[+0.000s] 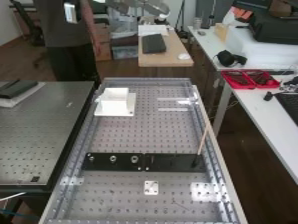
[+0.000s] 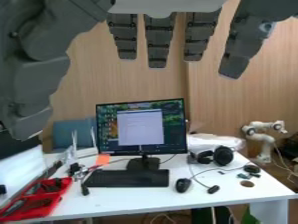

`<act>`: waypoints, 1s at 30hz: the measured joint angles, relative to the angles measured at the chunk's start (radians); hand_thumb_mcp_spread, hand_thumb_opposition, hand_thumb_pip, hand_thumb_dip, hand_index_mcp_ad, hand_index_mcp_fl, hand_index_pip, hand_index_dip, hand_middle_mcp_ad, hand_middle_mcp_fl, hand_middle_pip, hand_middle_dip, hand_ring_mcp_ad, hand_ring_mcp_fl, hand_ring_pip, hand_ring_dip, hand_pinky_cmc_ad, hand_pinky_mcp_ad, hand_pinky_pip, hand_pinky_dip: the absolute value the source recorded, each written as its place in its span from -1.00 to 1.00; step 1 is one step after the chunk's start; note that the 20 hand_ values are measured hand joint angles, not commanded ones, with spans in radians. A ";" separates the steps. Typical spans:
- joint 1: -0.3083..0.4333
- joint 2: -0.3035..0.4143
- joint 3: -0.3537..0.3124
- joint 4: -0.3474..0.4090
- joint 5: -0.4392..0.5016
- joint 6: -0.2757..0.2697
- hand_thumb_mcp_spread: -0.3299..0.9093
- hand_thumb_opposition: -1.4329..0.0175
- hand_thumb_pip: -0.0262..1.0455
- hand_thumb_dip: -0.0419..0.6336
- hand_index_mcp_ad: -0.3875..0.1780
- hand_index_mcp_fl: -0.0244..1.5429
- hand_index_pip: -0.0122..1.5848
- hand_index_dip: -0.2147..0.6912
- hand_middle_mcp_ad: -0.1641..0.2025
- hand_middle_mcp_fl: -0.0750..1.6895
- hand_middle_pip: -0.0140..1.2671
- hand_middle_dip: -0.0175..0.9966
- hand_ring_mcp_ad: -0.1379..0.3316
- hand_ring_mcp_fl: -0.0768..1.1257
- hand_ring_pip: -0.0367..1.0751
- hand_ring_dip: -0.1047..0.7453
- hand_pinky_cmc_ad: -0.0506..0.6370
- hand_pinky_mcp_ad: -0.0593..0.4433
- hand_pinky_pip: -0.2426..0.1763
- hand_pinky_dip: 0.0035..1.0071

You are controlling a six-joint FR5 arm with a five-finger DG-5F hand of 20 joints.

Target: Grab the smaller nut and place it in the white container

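So on the perforated grey metal desk, lower middle of the frame, there's a long flat black plate with a thin wooden stick leaning up off its right end, well apart from the nuts. Over at the right edge: a red plastic tray and black headphones on a white desk.

High view gives you the nuts and container, while the wrist view gives a black monitor, black keyboard and black mouse.

The hand is up at the top edge in the high view; in the wrist view its fingers hang straight, relaxed, gripping nothing.

Smaller metal nut looks like the leftmost of the round metallic bits on the plate's left half, lower left. White boxy container sits upper left, beyond the plate.
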 joint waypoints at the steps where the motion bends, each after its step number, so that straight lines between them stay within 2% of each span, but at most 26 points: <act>1: 0.001 -0.001 -0.005 0.001 0.000 -0.007 -0.09 0.07 0.06 -0.65 0.12 -0.94 -0.89 0.04 0.18 -0.85 -0.81 -0.54 0.23 -0.88 -0.79 -0.52 0.21 0.52 0.11 -0.61; 9: -0.024 0.008 -0.067 0.027 -0.054 -0.012 -0.10 0.01 0.09 -0.65 0.12 -0.94 -0.88 0.07 0.19 -0.82 -0.81 -0.53 0.26 -0.87 -0.79 -0.52 0.25 0.55 0.11 -0.58; 13: -0.058 0.020 -0.104 0.044 -0.123 -0.023 -0.10 0.02 0.09 -0.65 0.13 -0.94 -0.88 0.07 0.19 -0.81 -0.81 -0.53 0.29 -0.88 -0.75 -0.50 0.30 0.54 0.11 -0.57; 18: -0.102 0.040 -0.157 0.062 -0.202 -0.048 -0.08 0.00 0.19 -0.63 0.13 -0.92 -0.87 0.07 0.19 -0.81 -0.81 -0.53 0.29 -0.88 -0.76 -0.49 0.30 0.54 0.11 -0.56; 22: -0.145 0.060 -0.220 0.088 -0.259 -0.056 -0.08 -0.01 0.23 -0.58 0.14 -0.92 -0.86 0.06 0.19 -0.79 -0.81 -0.53 0.29 -0.88 -0.77 -0.49 0.30 0.55 0.10 -0.55; 27: -0.189 0.080 -0.294 0.125 -0.315 -0.065 -0.06 -0.03 0.25 -0.56 0.14 -0.90 -0.75 0.02 0.19 -0.77 -0.81 -0.52 0.30 -0.88 -0.76 -0.49 0.30 0.55 0.11 -0.53; 30: -0.217 0.096 -0.338 0.149 -0.349 -0.081 -0.06 -0.03 0.25 -0.52 0.14 -0.90 -0.58 -0.03 0.19 -0.78 -0.81 -0.51 0.30 -0.88 -0.76 -0.49 0.30 0.55 0.10 -0.51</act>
